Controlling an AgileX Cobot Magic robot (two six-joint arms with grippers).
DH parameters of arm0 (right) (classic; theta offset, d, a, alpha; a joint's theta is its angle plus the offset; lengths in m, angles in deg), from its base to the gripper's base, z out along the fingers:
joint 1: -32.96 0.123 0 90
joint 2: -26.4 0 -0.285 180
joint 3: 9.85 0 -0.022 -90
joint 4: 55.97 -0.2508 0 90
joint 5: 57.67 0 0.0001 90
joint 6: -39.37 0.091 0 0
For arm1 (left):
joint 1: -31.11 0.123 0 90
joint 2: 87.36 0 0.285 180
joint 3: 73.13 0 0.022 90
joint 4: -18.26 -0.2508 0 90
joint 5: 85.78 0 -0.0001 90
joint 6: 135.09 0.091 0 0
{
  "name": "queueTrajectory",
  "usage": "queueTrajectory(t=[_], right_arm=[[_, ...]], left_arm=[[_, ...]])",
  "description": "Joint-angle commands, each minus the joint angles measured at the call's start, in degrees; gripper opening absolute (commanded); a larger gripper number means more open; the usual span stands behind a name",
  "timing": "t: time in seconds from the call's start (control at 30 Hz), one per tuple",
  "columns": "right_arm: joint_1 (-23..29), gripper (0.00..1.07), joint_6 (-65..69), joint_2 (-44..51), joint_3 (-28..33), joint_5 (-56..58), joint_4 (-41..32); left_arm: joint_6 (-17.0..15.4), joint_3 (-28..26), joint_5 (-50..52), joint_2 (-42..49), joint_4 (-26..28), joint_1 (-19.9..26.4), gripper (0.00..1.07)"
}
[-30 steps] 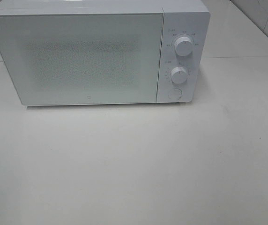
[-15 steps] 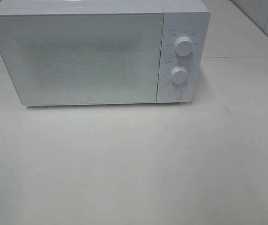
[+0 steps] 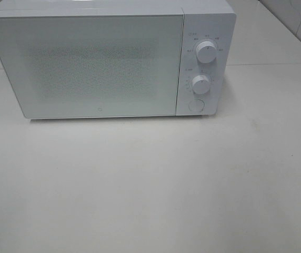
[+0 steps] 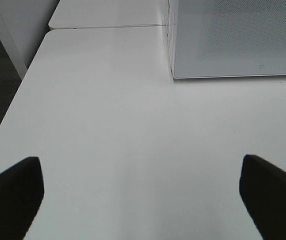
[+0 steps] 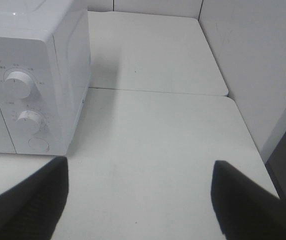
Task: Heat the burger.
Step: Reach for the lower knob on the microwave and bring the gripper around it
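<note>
Exterior high, microwave (image 3: 103, 63): we see it at the back of the white table (image 3: 150, 190), its door (image 3: 87, 66) closed.
Exterior high, controls: we count an upper knob (image 3: 207, 52), a lower knob (image 3: 201, 84) and a round button (image 3: 196, 105) under them.
Exterior high, burger: we cannot tell where it is; the frosted door hides the inside.
Left wrist, left gripper (image 4: 143, 200): we see its dark fingers (image 4: 13, 195) spread wide over bare table, holding nothing, with the microwave's door corner ahead.
Right wrist, right gripper (image 5: 140, 200): we see its fingers (image 5: 253, 205) well apart and gripping nothing, above the table beside the microwave's control side.
Right wrist, burger: not visible to us here either.
</note>
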Motion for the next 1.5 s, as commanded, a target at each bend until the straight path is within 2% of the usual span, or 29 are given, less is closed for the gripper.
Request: queueTrajectory(t=[0.03,0.37,0.67,1.07,1.17,1.23,1.27,1.3,1.37,1.43,1.47,1.5], right_arm=[[-0.29,0.76,0.52,-4.64,-0.46,-6.3,0.34],[-0.29,0.76,0.57,-13.52,0.23,-18.51,0.34],[-0.29,0.76,1.38,-19.48,8.48,-38.96,-0.8],[-0.29,0.76,-0.34,-27.5,12.26,-53.29,-4.3],[-0.29,0.76,-2.41,-29.97,13.18,-57.12,-6.76],[-0.29,0.76,-5.67,-32.14,13.98,-60.33,-11.4],[-0.29,0.76,-5.67,-32.14,13.98,-60.33,-11.4],[0.0,0.76,-8.25,-33.23,14.38,-61.99,-15.3],[0.63,0.76,-9.34,-33.58,14.61,-62.68,-16.73],[4.7,0.76,-15.18,-35.01,14.95,-65.26,-21.77],[4.7,0.76,-15.18,-35.01,14.95,-65.26,-21.77],[8.25,0.76,-19.37,-36.21,14.95,-66.12,-25.27]], left_arm=[[0.0,0.11,0.86,1.38,0.0,0.06,1.0],[0.0,0.11,0.86,1.38,0.0,0.06,1.0],[0.0,0.11,0.86,1.38,0.0,0.06,1.0],[0.0,0.11,0.86,1.38,0.0,0.06,1.0],[0.0,0.11,0.86,1.38,0.0,0.06,1.0],[0.0,0.11,0.86,1.38,0.0,0.06,1.0],[0.0,0.11,0.86,1.38,0.0,0.06,1.0],[0.0,0.11,0.86,1.38,0.0,0.06,1.0],[0.0,0.11,0.86,1.38,0.0,0.06,1.0],[0.0,0.11,0.86,1.38,0.0,0.06,1.0],[0.0,0.11,0.86,1.38,0.0,0.06,1.0],[0.0,0.11,0.86,1.38,0.0,0.06,1.0]])
